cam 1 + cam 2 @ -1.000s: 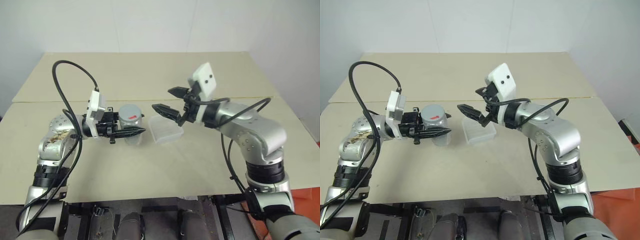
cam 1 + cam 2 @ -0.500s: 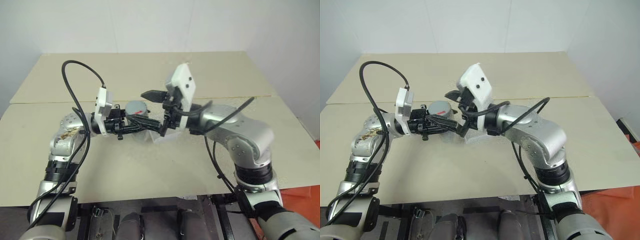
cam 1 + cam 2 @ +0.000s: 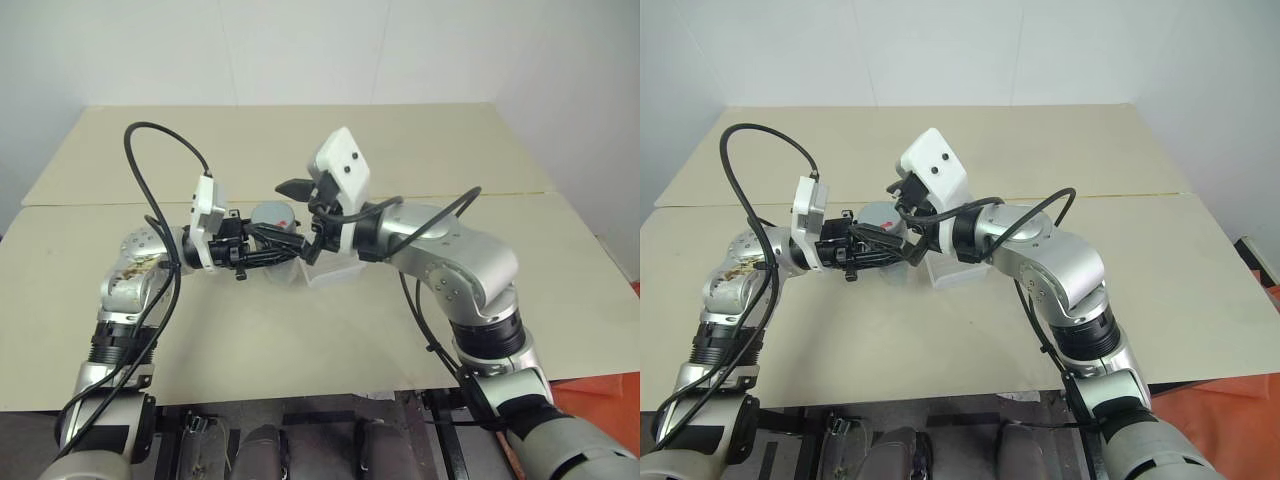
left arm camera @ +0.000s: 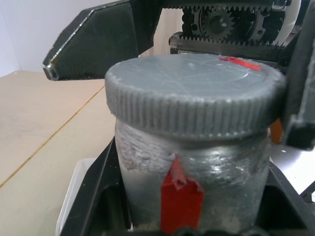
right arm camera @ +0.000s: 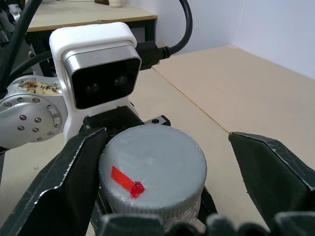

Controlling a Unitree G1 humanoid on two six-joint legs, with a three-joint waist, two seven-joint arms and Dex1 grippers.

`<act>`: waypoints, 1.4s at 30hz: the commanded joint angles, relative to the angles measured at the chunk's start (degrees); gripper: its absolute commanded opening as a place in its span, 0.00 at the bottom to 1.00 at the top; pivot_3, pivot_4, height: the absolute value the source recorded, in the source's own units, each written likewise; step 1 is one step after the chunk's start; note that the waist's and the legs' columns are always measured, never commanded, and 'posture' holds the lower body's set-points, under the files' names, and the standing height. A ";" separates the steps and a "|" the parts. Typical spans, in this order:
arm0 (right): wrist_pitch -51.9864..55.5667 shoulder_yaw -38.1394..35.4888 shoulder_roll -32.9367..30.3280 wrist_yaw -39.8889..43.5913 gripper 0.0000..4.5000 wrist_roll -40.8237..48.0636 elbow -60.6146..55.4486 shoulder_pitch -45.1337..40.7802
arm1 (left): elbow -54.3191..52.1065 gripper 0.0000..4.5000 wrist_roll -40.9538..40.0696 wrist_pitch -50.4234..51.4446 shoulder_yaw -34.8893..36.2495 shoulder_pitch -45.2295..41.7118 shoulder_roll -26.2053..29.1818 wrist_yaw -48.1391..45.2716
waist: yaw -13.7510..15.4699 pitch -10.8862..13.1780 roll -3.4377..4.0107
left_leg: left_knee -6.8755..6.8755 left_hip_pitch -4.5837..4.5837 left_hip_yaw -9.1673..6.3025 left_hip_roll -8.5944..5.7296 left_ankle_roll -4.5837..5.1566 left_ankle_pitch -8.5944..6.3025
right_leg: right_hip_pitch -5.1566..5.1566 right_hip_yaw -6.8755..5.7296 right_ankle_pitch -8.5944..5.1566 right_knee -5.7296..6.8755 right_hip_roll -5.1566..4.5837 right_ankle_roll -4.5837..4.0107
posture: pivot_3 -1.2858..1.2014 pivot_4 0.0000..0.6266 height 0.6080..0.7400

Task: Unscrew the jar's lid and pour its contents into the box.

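Observation:
The jar (image 4: 197, 172) is held above the table, upright, with my left gripper (image 3: 280, 247) shut on its body. A red mark shows on its side. Its grey ribbed lid (image 5: 152, 167) is on the jar and carries a red stripe. My right gripper (image 5: 165, 137) is open, one finger on each side of the lid; the fingertip (image 5: 88, 147) on one side is right against the rim, the other stands apart. The box (image 3: 337, 272), a translucent white tray, lies on the table just below and to the right of the jar. The contents are hidden inside the jar.
The tan table (image 3: 300, 340) has a seam (image 3: 520, 193) running across its middle. A black cable (image 3: 150, 150) loops above my left arm, and another (image 3: 440, 215) hangs along my right forearm. The table's front edge is close to me.
My right gripper has swung left from above the box to the jar, and its open fingers now straddle the lid. My left gripper still holds the jar.

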 commanded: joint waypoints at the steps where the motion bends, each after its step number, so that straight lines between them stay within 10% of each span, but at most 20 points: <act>1: -2.14 -2.59 -1.62 0.41 1.00 -1.33 0.05 -0.24 | -2.69 0.51 -1.18 -0.87 1.63 0.33 1.31 -0.75 | 0.00 0.00 0.00 | 0.00 0.00 0.00 0.00 0.00 0.00 | 0.00 0.00 0.00 0.00 0.00 0.00 | 0.52 0.24 1.00; 29: -6.65 -12.41 -9.89 13.21 1.00 6.62 -0.76 5.88 | -5.45 0.51 -2.58 0.19 3.25 2.71 4.53 -0.86 | 0.06 0.00 0.00 | -0.02 0.00 0.01 0.01 0.01 -0.01 | 0.00 0.01 0.00 -0.05 0.00 0.00 | 0.52 0.24 1.00; 42: -11.25 -4.62 -3.69 19.22 1.00 5.82 2.93 1.91 | -5.09 0.51 -3.72 0.84 2.62 2.21 4.13 -0.93 | 0.01 0.00 0.00 | -0.01 0.02 0.00 0.00 0.00 0.00 | 0.00 0.01 0.00 0.00 0.00 0.00 | 0.52 0.24 1.00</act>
